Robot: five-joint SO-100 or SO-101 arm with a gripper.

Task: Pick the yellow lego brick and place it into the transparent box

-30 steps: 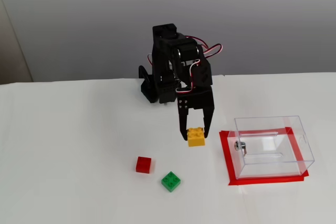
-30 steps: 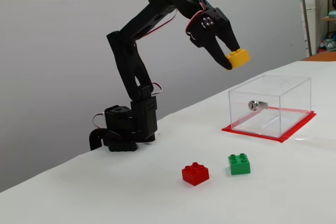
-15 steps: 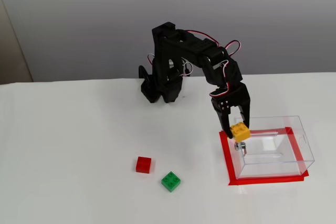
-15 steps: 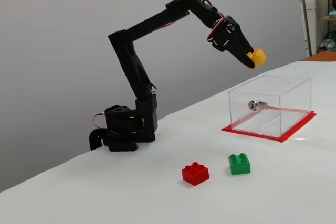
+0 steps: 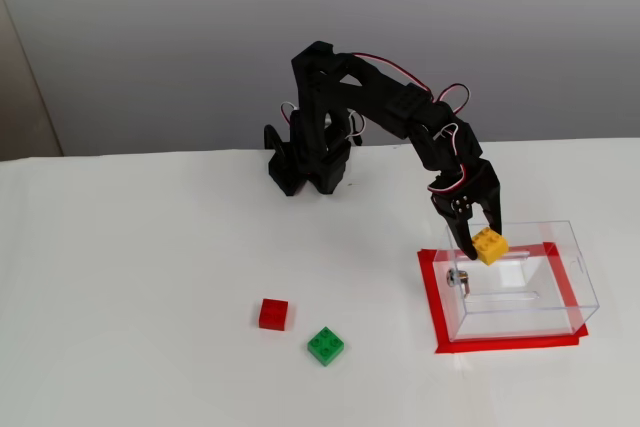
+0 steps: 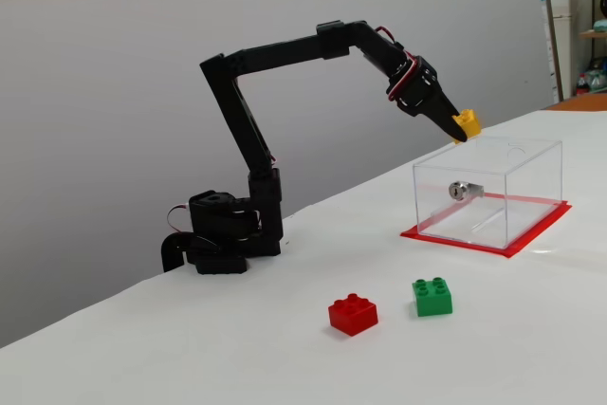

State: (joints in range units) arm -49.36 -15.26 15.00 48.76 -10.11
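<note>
The yellow lego brick (image 5: 489,245) (image 6: 466,123) hangs in the air, held between the black fingers of my gripper (image 5: 482,242) (image 6: 462,125), which is shut on it. It hovers just above the open top of the transparent box (image 5: 520,279) (image 6: 488,190), near the box's left wall in a fixed view. The box stands on a red taped rectangle (image 5: 436,312) and has a small metal knob (image 5: 457,278) (image 6: 460,190) on one side. The arm stretches out from its black base (image 5: 305,167) (image 6: 223,234).
A red brick (image 5: 273,313) (image 6: 353,313) and a green brick (image 5: 325,345) (image 6: 432,296) lie side by side on the white table, well apart from the box. A grey wall stands behind the table.
The arm has reached further out and swung toward the box. The yellow brick moved with the shut gripper from beside the box to above its open top.
</note>
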